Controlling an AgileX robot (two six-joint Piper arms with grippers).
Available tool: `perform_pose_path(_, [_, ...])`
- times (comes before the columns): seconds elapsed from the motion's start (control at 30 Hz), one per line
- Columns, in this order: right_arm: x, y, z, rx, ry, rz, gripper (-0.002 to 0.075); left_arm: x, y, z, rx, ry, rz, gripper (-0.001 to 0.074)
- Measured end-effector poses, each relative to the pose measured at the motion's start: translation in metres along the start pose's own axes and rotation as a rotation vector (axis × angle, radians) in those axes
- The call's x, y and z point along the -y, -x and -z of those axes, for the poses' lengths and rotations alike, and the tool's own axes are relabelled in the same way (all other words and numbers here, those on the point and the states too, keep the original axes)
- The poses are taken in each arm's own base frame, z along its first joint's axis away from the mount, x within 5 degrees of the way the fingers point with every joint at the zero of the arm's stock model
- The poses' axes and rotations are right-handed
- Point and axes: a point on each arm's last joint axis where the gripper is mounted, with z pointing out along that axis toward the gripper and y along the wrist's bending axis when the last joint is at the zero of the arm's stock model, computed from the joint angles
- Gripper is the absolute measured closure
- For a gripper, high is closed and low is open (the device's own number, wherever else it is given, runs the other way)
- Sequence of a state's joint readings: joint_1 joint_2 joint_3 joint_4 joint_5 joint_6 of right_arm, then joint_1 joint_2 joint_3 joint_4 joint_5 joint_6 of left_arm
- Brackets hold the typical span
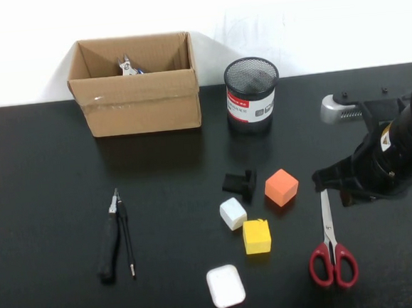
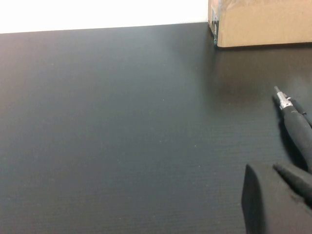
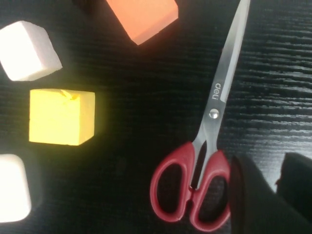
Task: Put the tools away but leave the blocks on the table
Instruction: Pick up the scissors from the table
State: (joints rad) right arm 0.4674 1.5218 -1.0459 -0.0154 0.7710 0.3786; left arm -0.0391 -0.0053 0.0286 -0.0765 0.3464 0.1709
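Observation:
The red-handled scissors point(image 1: 332, 247) point(image 3: 207, 146) lie shut on the table point(image 1: 44, 181), blades pointing away from me. My right gripper point(image 1: 327, 180) point(image 3: 279, 168) hovers over the blades, open, with nothing between its fingers. Left of it sit the orange block point(image 1: 281, 186) point(image 3: 144, 17), white block point(image 1: 233, 213) point(image 3: 28, 51) and yellow block point(image 1: 257, 236) point(image 3: 62, 117). The black-handled craft knife and thin driver point(image 1: 127, 240) lie side by side at the left. The cutters point(image 1: 126, 66) rest inside the cardboard box point(image 1: 141, 102). My left gripper point(image 2: 263, 168) is shut, high over the table beside the craft knife.
A black mesh pen cup point(image 1: 252, 93) stands right of the box. A small black clip piece point(image 1: 240, 182) lies next to the orange block. A white rounded case point(image 1: 226, 286) point(image 3: 12, 187) sits near the front edge.

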Motion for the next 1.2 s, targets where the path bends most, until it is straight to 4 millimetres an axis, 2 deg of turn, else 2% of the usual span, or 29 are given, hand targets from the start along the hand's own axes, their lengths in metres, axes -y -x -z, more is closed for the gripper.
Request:
perform_pose_path(0.1, [0.000,0.001,0.000,0.008,0.004,0.000,0.0591,0.000,0.000,0.000,0.000,0.000,0.000,0.0739])
perform_pose_path(0.3, [-0.002,0.004,0.000,0.041,0.027,-0.011,0.0406,0.000,0.000,0.000,0.000,0.000,0.000,0.0739])
perform_pose_path(0.33, [-0.003,0.004,0.000,0.041,0.027,-0.011,0.0395,0.000,0.000,0.000,0.000,0.000,0.000,0.0739])
perform_pose_path(0.47, [-0.003,0.002,-0.012,-0.004,0.025,-0.033,0.0395,0.000,0.000,0.000,0.000,0.000,0.000,0.0739])
perform_pose_path(0.6, [-0.003,0.000,-0.035,-0.069,0.000,-0.118,0.0396,0.000,0.000,0.000,0.000,0.000,0.000,0.0739])
perform_pose_path(0.77, [-0.002,-0.005,-0.062,-0.153,-0.039,-0.136,0.0396,0.000,0.000,0.000,0.000,0.000,0.000,0.0739])
perform_pose_path(0.83, [-0.004,0.000,-0.074,-0.108,-0.021,-0.173,0.0398,0.000,0.000,0.000,0.000,0.000,0.000,0.0739])
perform_pose_path(0.87, [-0.002,-0.005,-0.079,-0.160,-0.045,-0.161,0.0405,0.000,0.000,0.000,0.000,0.000,0.000,0.0739])
perform_pose_path(1.07, [-0.002,-0.006,-0.104,-0.167,-0.049,-0.195,0.0489,0.000,0.000,0.000,0.000,0.000,0.000,0.0739])
perform_pose_path(1.13, [-0.002,-0.005,-0.105,-0.167,-0.053,-0.182,0.0568,0.000,0.000,0.000,0.000,0.000,0.000,0.0739])
perform_pose_path(1.2, [-0.001,-0.004,-0.107,-0.166,-0.057,-0.146,0.0680,0.000,0.000,0.000,0.000,0.000,0.000,0.0739])
